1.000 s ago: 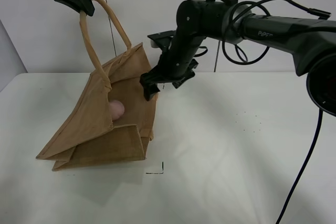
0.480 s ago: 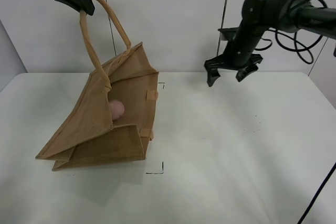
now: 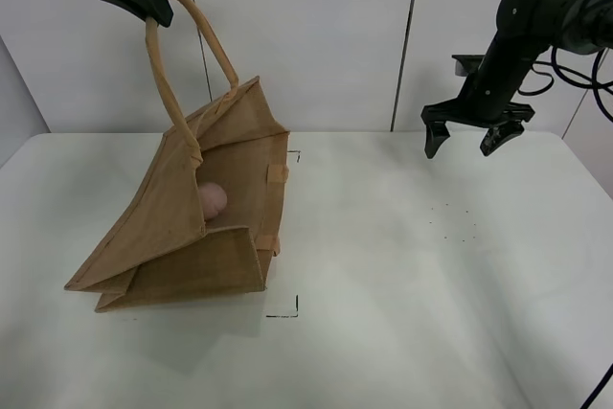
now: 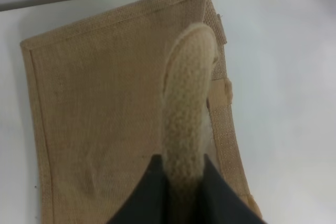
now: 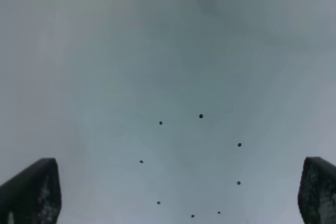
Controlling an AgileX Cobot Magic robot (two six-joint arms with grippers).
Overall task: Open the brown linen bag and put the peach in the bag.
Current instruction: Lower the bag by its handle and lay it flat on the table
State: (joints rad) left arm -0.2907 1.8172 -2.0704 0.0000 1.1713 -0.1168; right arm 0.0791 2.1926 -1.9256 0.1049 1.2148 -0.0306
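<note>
peach (image 3: 213, 200) inside brown linen bag (image 3: 182, 237), only part of it showing past the bag's wall | bag tilted on table (image 3: 402, 265), left of middle | left gripper (image 3: 153, 9) clamped on beige handle (image 3: 177, 55), arm cut off by frame top | right gripper (image 3: 460, 148) spread wide, empty, well apart at far right

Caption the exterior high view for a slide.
Left gripper holds tan-brown woven jute bag by a beige handle, pink peach inside; right gripper open, empty.
</note>
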